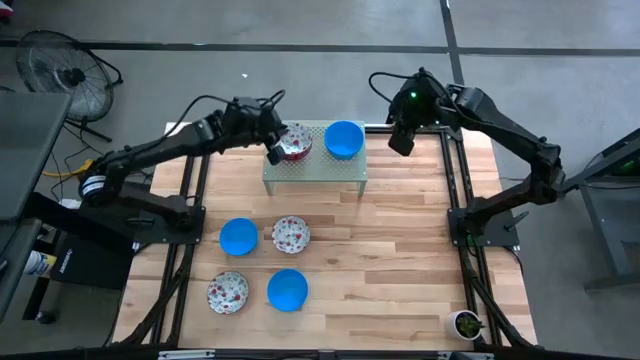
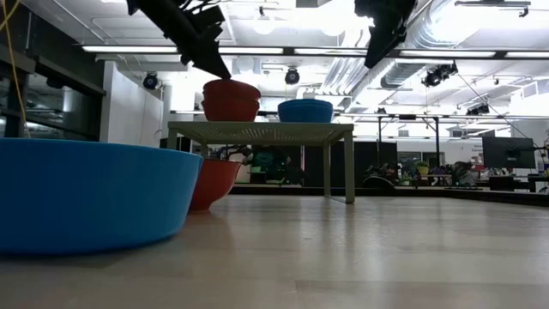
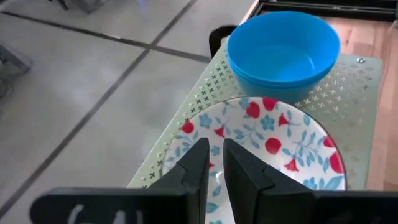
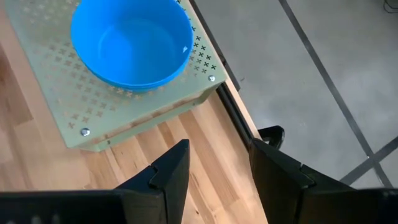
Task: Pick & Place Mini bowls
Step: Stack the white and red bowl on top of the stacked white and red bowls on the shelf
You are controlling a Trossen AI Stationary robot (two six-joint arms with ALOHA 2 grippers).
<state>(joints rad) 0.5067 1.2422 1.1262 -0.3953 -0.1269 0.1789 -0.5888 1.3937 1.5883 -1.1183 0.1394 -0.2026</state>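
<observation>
A pale green perforated rack stands at the table's far middle. On its left part sits a stack of two floral bowls, red outside; on its right part sits a blue bowl. My left gripper is at the near left rim of the top floral bowl, its fingers almost together. My right gripper hangs open in the air to the right of the rack, above the table's far right corner. Two blue bowls and two floral bowls rest on the table. My left gripper is shut on the top floral bowl at its left rim, the fingers slanting down from the table's left. Only a thin gap shows between them. The bowl sits level on the bowl below it, on the rack. The gripper hides the pinched spot.
The rack's legs stand on the wooden table. The table's right half is mostly bare wood. Black frame rails run along both sides. A floor fan is off the table's work area, and a small potted plant stands on the table's near right corner.
</observation>
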